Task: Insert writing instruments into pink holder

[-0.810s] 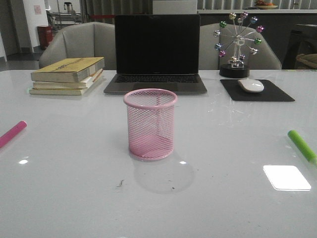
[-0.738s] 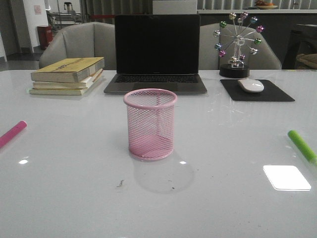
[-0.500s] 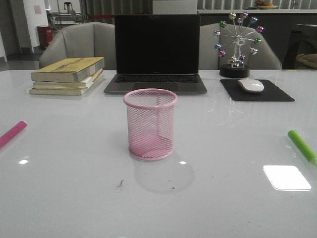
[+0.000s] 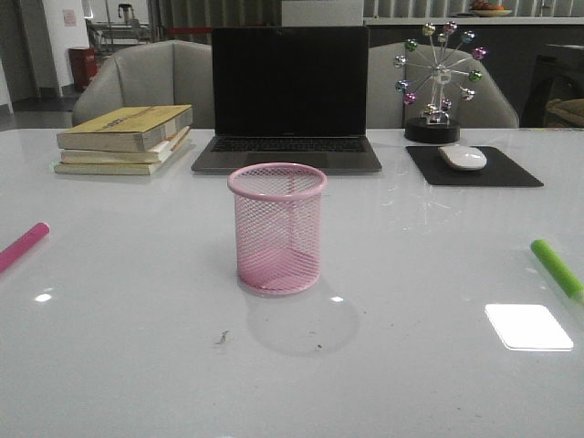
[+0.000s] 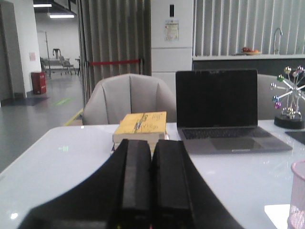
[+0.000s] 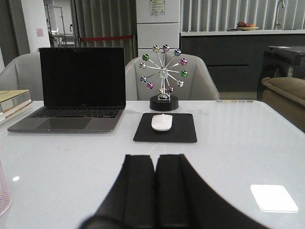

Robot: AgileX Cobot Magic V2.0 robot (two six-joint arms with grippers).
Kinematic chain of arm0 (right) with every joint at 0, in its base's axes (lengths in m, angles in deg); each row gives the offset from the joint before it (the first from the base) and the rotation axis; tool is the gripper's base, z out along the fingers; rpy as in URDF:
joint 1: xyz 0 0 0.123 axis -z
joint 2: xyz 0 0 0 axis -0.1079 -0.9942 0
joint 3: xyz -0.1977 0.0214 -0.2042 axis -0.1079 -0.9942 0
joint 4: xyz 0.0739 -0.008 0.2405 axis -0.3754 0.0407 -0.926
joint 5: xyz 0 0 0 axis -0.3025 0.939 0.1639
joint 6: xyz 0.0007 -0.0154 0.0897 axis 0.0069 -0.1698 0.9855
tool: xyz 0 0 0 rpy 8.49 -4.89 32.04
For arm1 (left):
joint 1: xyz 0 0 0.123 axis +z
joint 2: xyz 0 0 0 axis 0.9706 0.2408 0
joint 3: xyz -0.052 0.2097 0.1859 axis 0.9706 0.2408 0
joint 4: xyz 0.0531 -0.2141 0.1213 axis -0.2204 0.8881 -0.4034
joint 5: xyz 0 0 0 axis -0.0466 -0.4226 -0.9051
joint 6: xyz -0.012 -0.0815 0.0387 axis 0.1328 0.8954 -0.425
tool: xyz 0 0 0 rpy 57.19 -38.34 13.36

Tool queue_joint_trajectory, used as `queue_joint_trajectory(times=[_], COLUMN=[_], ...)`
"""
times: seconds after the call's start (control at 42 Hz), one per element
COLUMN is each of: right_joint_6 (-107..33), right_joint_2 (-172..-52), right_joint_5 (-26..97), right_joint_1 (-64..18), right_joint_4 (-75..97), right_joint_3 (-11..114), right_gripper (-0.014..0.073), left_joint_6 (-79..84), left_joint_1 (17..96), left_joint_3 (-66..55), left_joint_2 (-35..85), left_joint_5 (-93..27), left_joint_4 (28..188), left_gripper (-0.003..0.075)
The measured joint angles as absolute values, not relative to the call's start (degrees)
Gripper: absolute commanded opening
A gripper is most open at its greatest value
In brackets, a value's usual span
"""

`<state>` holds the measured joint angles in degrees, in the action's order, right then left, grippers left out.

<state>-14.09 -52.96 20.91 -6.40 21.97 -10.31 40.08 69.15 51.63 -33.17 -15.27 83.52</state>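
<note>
Pink holder (image 4: 276, 230) upright, frame centre, empty. Pink marker (image 4: 23, 245) lies at left edge, green marker (image 4: 557, 268) at right edge, both flat on the tabletop (image 4: 137, 347). Left claw (image 5: 151, 179) and right claw (image 6: 155, 183) pressed together, holding nothing, well apart from the markers. Likely first step: spread fingers, descend across a marker's middle.

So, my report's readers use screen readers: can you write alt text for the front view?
An empty pink mesh pen cup stands mid-table, a pink marker lying at the left edge and a green marker at the right. Behind are stacked books, an open laptop, and a mouse on its pad.
</note>
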Motion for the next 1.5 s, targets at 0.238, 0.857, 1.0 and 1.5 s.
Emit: queue_joint_trajectory(times=[0.238, 0.857, 1.0, 1.5], right_joint_6=[-14.1, -14.1, -14.1, -14.1], right_joint_2=[-53.1, -78.6, -83.9, -99.9], right_joint_5=[26.7, 61.9, 64.8, 65.7], right_joint_1=[-6.4, -6.4, -6.4, -6.4], right_joint_4=[21.9, 21.9, 21.9, 21.9], right_joint_3=[6.0, 30.3, 30.0, 30.0], right_gripper=[0.0057, 0.0057, 0.0057, 0.0540], left_joint_6=[40.1, 40.1, 40.1, 38.5], left_joint_1=[68.9, 68.9, 68.9, 66.3], left_joint_3=[37.7, 11.3, 12.1, 12.3], left_joint_2=[-33.2, -11.3, -7.2, 0.9], left_joint_5=[-18.4, -57.8, -61.6, -60.8], left_joint_4=[83.5, 84.0, 84.0, 85.4], left_gripper=[0.0091, 0.0091, 0.0091, 0.0531])
